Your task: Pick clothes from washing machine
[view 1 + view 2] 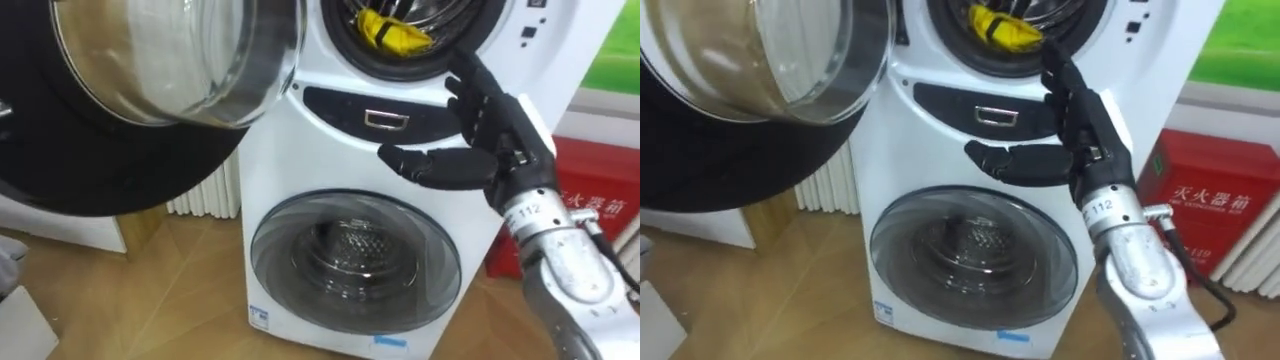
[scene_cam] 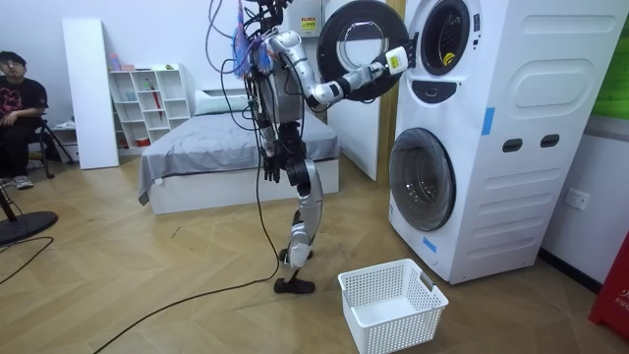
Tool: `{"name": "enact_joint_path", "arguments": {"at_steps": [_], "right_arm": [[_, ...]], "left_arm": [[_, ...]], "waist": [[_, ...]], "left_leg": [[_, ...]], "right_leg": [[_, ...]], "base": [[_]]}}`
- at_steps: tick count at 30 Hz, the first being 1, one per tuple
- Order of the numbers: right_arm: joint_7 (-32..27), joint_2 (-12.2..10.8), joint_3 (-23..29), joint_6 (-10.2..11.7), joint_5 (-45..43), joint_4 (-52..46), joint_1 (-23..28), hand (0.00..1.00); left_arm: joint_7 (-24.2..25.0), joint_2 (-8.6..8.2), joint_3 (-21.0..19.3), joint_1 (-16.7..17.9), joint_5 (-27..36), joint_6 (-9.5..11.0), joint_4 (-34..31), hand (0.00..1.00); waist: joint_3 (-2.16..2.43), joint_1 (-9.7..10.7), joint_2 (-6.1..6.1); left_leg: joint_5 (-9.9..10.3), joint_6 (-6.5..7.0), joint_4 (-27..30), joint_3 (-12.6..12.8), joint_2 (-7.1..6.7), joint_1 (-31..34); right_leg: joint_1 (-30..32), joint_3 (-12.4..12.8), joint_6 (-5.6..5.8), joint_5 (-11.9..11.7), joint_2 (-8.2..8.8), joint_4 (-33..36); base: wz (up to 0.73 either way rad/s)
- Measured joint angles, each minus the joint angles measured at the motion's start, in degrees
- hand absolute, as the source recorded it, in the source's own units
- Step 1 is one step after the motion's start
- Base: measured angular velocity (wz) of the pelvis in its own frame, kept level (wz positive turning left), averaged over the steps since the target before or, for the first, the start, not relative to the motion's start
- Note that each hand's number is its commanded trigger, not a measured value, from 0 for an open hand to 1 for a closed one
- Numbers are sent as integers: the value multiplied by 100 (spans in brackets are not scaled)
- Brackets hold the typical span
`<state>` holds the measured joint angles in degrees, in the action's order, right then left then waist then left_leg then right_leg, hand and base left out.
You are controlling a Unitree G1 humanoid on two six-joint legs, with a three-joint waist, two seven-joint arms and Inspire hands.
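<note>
Laundry corner: my black right hand [image 1: 490, 135], fingers [image 1: 472, 90] straight and empty, hovers at five o'clock of the white washing machine's [image 1: 290, 170] upper drum [image 1: 440, 15] holding crumpled yellow cloth [image 1: 395, 32]; reaching low risks jamming its rim [image 1: 400, 70].

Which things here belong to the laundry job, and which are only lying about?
Job: crumpled yellow cloth; open round glass door; right robot hand, open; white plastic basket, probably.
Lying about: red box; grey bed; white cubby shelf.
</note>
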<state>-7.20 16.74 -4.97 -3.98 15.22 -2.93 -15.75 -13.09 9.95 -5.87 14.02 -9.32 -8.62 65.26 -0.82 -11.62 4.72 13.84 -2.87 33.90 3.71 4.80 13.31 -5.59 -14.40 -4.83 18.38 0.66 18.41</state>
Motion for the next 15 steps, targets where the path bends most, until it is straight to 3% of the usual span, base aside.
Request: {"name": "enact_joint_path", "arguments": {"at_steps": [1, 2, 4, 5, 6, 7, 8, 9, 10, 11, 12, 13, 15], "right_arm": [[-22, -15, -2, -4, 17, -2, -11, 0], [-26, -18, 0, -5, 19, 1, -17, 0], [-29, -73, -65, -48, 25, 24, -128, 0], [-39, -77, -63, -47, 54, 8, -163, 0], [-100, -75, -62, -51, 99, -51, -175, 0], [-128, -68, -63, -83, 89, -56, -198, 0], [-153, -65, -63, -101, 92, -56, -226, 0], [-167, -61, -63, -107, 85, -59, -300, 0], [-210, -59, -66, -106, 98, -98, -352, 0], [-225, -65, -79, -105, 102, -113, -353, 0], [-246, -47, -111, -103, 93, -136, -340, 0], [-374, -8, -34, -80, 63, -426, -190, 0], [-407, 92, 65, -41, 102, -460, -147, 0]], "left_arm": [[2, 1, -9, 10, 1, 3, 0, 0], [-1, 7, -9, 13, 0, 4, -1, 0], [27, 31, -6, 85, 1, 18, -6, 0], [48, 29, -5, 80, 1, 33, -8, 0], [110, 41, -6, 54, 1, 65, -18, 0], [148, 46, -9, 13, 1, 74, -16, 0], [153, 37, -8, 15, 19, 76, -11, 0], [154, 10, -22, -29, 84, 113, -15, 0], [155, 19, -37, -88, 133, 147, -19, 0], [149, 41, -41, -112, 220, 150, -29, 0], [138, 57, -37, -94, 336, 169, -50, 0], [129, 76, -38, -144, 407, 174, -35, 0], [116, 95, -71, -275, 416, 165, -7, 0]], "waist": [[0, -65, 2], [-2, -101, 13], [28, -151, 66], [40, -121, 73], [92, -68, 162], [142, -33, 265], [150, -25, 292], [122, 32, 259], [37, 73, 165], [0, 53, 144], [78, 110, 96], [109, 264, 98], [70, 361, 156]], "left_leg": [[-98, -19, -635, 5, -74, 190], [-348, 11, -888, 21, -94, 255], [-1143, 24, -1516, 0, -160, 381], [-1300, 46, -1539, 27, -174, 405], [-1422, 301, -1554, 78, -314, 410], [-1325, 394, -1469, 153, -466, 388], [-1266, 432, -1390, 209, -516, 382], [-1055, 500, -1166, 237, -573, 362], [-800, 579, -596, 304, -558, 474], [-711, 606, -315, 401, -576, 615], [-629, 594, -470, 411, -661, 602], [-503, 699, -653, 451, -796, 459], [-319, 826, -678, 673, -942, 203]], "right_leg": [[-5, 30, 64, 81, 30, 37], [-6, 49, 86, 110, 41, 37], [-150, 158, 194, 240, 143, 8], [-168, 163, 266, 257, 159, -7], [-160, 185, 380, 319, 271, -19], [-168, 316, 439, 360, 405, -96], [-208, 346, 473, 367, 479, -128], [-368, 376, 568, 319, 544, -201], [-555, 643, 614, 282, 569, -208], [-621, 854, 629, 290, 603, -142], [-622, 1029, 707, 345, 692, 60], [-502, 972, 871, 482, 857, 521], [-194, 868, 986, 480, 1181, 1379]], "base": [[-9], [-27], [-21], [7], [16], [11], [5], [-5], [-10], [-14], [0], [4], [-29]]}}
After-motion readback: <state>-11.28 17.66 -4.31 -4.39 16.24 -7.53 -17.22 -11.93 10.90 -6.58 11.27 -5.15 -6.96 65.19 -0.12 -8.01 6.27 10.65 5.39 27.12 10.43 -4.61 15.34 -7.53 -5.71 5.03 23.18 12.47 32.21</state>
